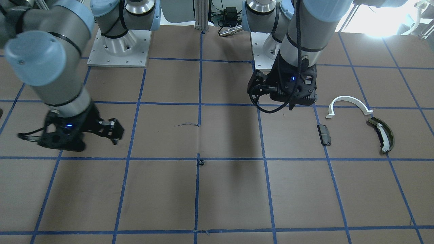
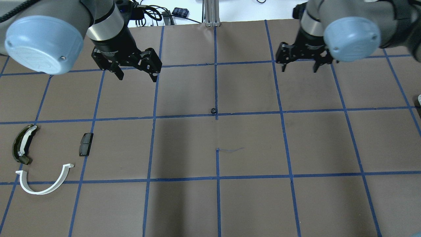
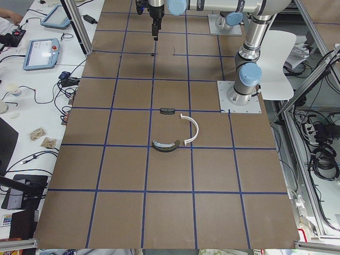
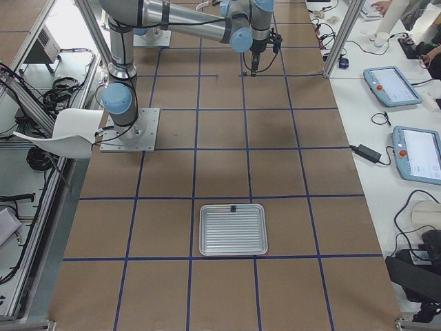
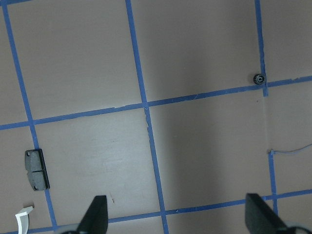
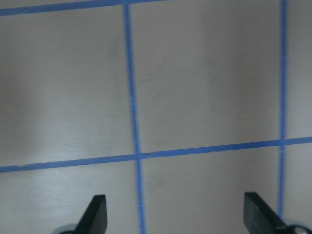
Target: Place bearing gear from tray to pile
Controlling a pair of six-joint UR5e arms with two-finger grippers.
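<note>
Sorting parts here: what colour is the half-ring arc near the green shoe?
White; the half-ring arc shows best from above.

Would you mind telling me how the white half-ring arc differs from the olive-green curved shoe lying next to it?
The white half-ring arc is plain white; the olive-green curved shoe is mostly dark olive. The arc is thin and bends through about half a circle; the shoe is thicker, with a shallower curve. Both lie on the table on the robot's left side, close together but not touching.
</note>
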